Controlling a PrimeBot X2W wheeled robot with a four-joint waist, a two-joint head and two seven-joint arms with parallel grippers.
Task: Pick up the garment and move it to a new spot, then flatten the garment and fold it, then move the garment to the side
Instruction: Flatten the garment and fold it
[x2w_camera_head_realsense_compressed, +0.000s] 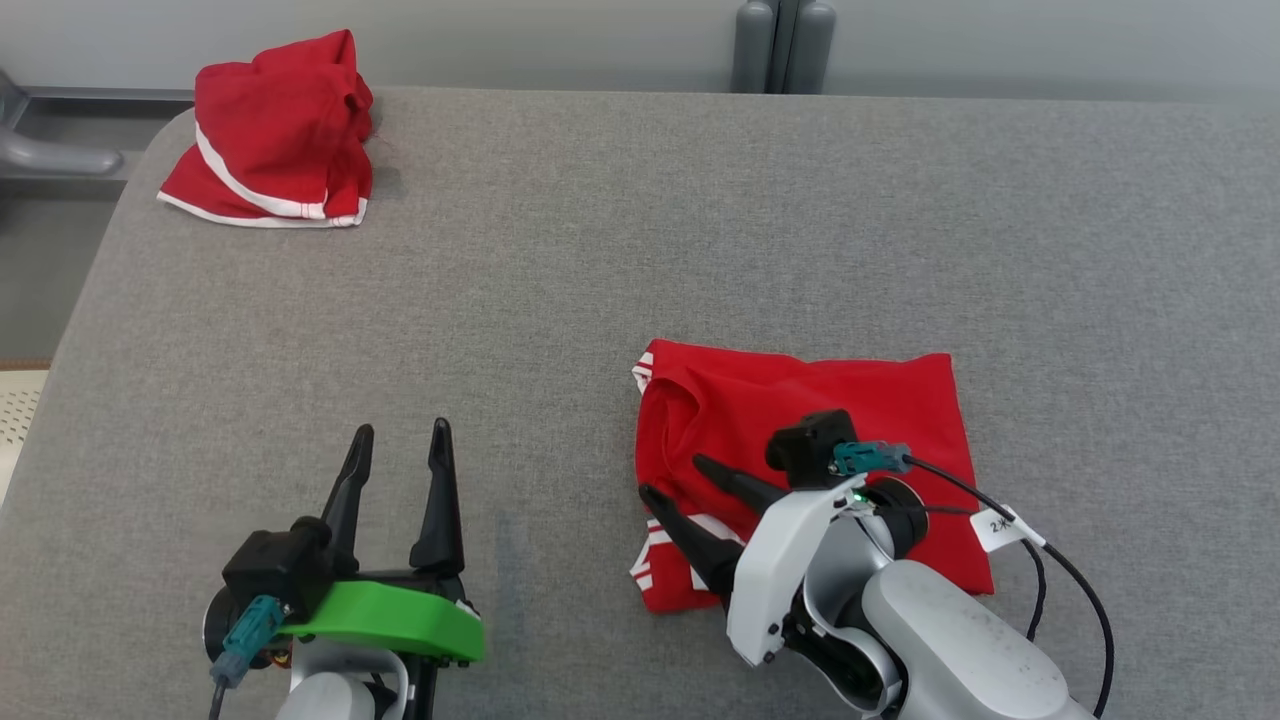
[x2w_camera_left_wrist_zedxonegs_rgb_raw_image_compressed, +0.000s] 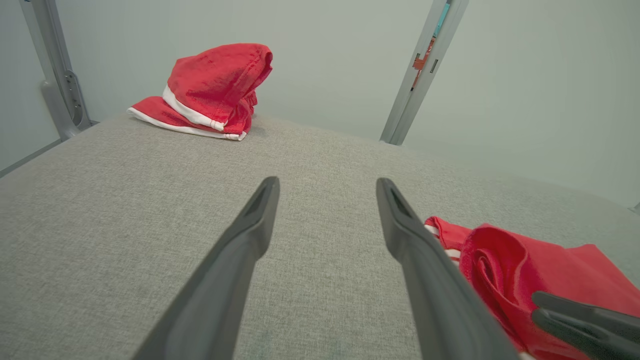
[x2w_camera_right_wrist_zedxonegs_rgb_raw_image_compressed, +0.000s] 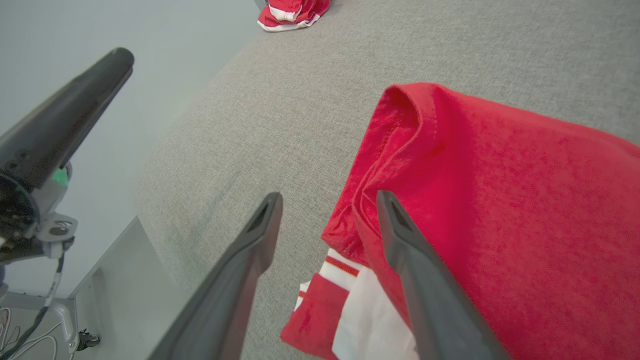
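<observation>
Red garment (x2w_camera_head_realsense_compressed: 880, 400) is laid folded on table (x2w_camera_head_realsense_compressed: 600, 250); right end effector (x2w_camera_head_realsense_compressed: 674, 476) and left end effector (x2w_camera_head_realsense_compressed: 402, 430) are held released

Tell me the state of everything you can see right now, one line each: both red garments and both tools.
Near garment: folded, lying flat on the table.
Far garment: bunched in a heap at the far left corner.
Left tool: open, empty, over bare cloth surface.
Right tool: open, at the folded one's left edge, gripping nothing.
</observation>
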